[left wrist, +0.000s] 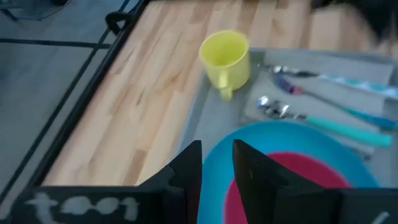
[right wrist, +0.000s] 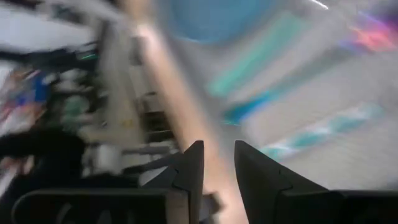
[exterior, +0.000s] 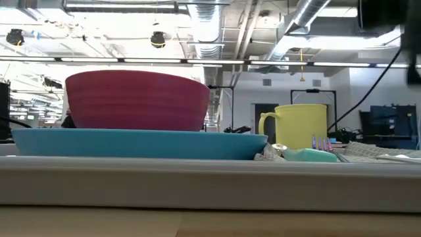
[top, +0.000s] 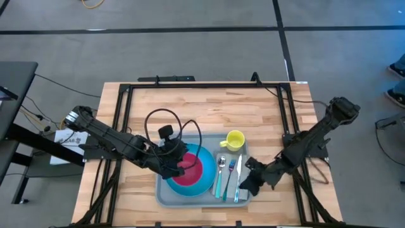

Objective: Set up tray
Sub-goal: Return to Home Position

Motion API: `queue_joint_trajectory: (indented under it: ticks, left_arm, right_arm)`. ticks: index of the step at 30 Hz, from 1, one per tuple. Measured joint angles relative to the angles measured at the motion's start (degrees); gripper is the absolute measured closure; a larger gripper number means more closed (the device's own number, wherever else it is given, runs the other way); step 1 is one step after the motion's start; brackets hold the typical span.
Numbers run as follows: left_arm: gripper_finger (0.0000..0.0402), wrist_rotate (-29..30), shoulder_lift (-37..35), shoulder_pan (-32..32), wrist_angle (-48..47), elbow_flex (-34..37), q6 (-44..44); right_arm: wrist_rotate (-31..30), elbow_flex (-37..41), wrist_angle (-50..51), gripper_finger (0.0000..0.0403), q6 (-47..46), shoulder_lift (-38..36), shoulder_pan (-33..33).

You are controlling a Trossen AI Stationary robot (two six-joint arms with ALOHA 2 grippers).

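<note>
High view: I am hanging my left gripper (top: 183,163) over the red bowl (top: 190,172) and holding my right gripper (top: 245,187) at the tray's near rim, just beside the knife (top: 238,183). On each, the fingers are drawn close together with only a narrow slit between them, and they are pinching nothing.

The tray (top: 202,201) is lying directly under my left gripper on the wooden table (top: 190,107), and it is looking fully laid. The plate (top: 207,174), the bowl, the mug (top: 235,140) and three pieces of cutlery are all sitting inside it. I am judging the setting done, with only the pulling back of both arms left.

The table is showing pale planked wood with a dark frame. The tray is reading as smooth grey-blue plastic, rectangular with rounded corners and a raised rim. The plate is a broad, shallow, bright blue round carrying the deeper ribbed bowl. A flat grey cloth (left wrist: 311,107) is lying beyond my left fingertips under the cutlery. The mug is a glossy yellow cylinder with a loop handle. The spoon (top: 221,171), the fork (top: 230,177) and the knife are lying slim and parallel.
</note>
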State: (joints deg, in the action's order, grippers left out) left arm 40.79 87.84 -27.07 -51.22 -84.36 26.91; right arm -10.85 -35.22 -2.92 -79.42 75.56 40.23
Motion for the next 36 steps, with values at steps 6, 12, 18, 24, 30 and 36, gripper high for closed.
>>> queue_joint_trajectory:
  ticks: [6, 12, 18, 24, 30, 36]
  left_arm:
    - [0.0322, 2.70, -5.24, -0.30, -11.15, 0.02, 2.87]
    - [0.0322, 10.03, -14.97, -2.10, -27.77, 0.13, 7.27]
    - [0.0322, 9.81, -24.68, -5.58, -34.74, 6.83, 16.51]
    - [0.0322, 10.52, -38.08, -12.10, -13.50, 28.68, 11.12]
    - [0.0322, 6.06, -50.40, -13.79, 32.02, 52.19, -16.48]
    - [0.0322, -4.89, -60.89, -9.73, 61.18, 65.05, -39.04]
  right_arm:
    - [-2.07, -2.89, 10.90, 0.0330, 21.25, -13.43, -0.15]
    - [-13.21, -4.70, 27.92, 0.0344, 35.07, -26.94, -0.15]
    - [-18.02, -4.73, 40.92, 0.0352, 47.72, -34.51, 0.68]
    - [-25.18, -0.40, 40.56, 0.0359, 52.95, -36.43, 1.77]
    - [-18.30, 5.51, 24.30, 0.0363, 70.87, -37.35, 1.75]
    - [-15.76, 5.48, 23.30, 0.0363, 80.38, -43.77, 0.65]
